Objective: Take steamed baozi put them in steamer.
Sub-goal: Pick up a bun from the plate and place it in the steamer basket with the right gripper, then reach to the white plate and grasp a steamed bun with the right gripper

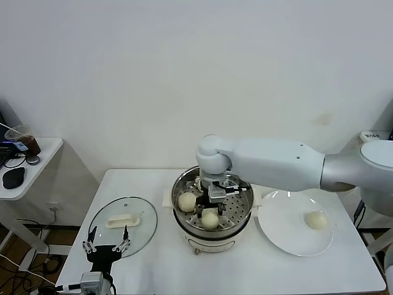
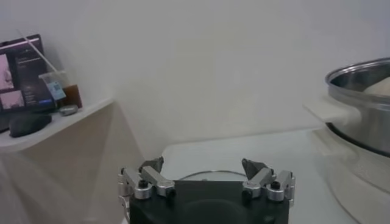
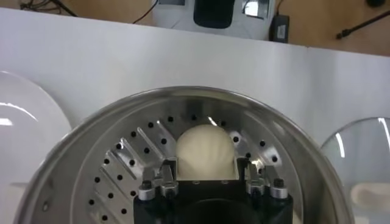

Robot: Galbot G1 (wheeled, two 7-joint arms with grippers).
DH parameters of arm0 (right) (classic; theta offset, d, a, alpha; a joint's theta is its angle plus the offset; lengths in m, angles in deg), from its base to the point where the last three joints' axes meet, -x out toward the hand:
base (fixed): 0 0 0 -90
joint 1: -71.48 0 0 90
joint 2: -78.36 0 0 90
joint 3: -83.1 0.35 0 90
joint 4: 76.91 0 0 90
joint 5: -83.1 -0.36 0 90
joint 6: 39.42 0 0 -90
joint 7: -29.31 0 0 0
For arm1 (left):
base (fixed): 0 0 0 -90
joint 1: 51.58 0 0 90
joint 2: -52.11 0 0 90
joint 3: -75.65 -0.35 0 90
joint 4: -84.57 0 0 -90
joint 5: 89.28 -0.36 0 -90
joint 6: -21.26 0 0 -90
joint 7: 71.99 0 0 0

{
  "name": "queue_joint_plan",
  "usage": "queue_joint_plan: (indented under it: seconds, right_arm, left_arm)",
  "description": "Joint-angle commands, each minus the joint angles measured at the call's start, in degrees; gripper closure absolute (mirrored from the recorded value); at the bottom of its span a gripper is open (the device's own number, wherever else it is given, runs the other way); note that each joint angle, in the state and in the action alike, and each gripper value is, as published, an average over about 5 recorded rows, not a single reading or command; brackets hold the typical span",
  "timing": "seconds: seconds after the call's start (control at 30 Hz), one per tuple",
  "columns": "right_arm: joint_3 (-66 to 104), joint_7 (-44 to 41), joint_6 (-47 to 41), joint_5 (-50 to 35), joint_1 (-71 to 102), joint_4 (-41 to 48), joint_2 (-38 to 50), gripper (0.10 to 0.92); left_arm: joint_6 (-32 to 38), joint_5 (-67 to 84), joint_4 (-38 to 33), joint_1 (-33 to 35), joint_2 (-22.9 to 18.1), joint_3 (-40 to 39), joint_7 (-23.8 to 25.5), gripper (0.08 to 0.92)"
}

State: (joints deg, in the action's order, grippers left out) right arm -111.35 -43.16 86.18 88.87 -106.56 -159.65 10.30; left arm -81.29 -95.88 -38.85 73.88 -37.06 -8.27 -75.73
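Right tool (image 3: 206,176) releases baozi (image 3: 205,151) low over steamer (image 1: 182,184) tray for placement | left tool (image 2: 207,180) open, parked by lid (image 1: 142,228)

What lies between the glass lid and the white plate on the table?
In the head view, the steamer stands between the lid and the plate, with the right gripper lowered inside it among baozi.

plain white wall (image 1: 184,74) behind a white table (image 1: 153,264); small side shelf (image 1: 37,166) at left.
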Motion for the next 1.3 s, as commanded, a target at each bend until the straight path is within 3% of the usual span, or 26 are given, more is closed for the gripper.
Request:
queue_joint_plan:
  seconds: [0.03,0.2,0.3,0.53,0.63,0.8,1.0,1.17,1.3]
  right_arm:
    - [-0.5,0.0,-1.0,-0.7,-1.7,-0.8,0.3,0.383]
    - [1.7,-1.0,-3.2,-6.5,-6.3,-1.1,3.6,0.247]
    - [4.0,-1.6,-7.7,-10.9,-9.7,-0.6,7.8,0.210]
    - [6.2,-4.1,-35.1,-25.6,-15.4,1.2,23.1,0.203]
    - [6.8,-4.7,-44.8,-27.0,-14.6,2.8,29.6,0.203]
    - [12.3,-5.6,-53.1,-19.1,-6.2,2.8,39.9,0.203]
    - [30.4,-5.5,-52.5,-5.6,18.2,1.1,47.8,0.203]
    - [45.2,-3.7,-48.8,6.7,36.7,4.0,47.8,0.203]
    - [51.6,-2.7,-46.7,11.4,44.9,7.8,45.1,0.203]
  left_arm:
    - [0.0,0.0,-0.2,0.0,0.0,0.0,0.1,0.177]
    - [0.0,0.0,-0.5,0.2,0.0,-0.1,0.1,0.177]
    - [0.0,0.0,-0.9,0.5,0.1,0.0,0.1,0.177]
    - [-0.3,1.2,-2.1,0.4,0.5,0.0,0.7,0.177]
    - [-0.4,1.8,-2.2,0.1,0.7,-0.2,1.1,0.177]
    - [-0.7,2.8,-2.2,0.4,1.1,-0.1,1.7,0.177]
    - [-0.8,3.4,-2.5,1.6,1.3,0.1,2.2,0.177]
    - [-0.8,3.7,-2.4,2.7,1.1,0.3,2.3,0.177]
    - [-0.8,3.6,-2.3,3.4,1.1,0.5,2.3,0.177]
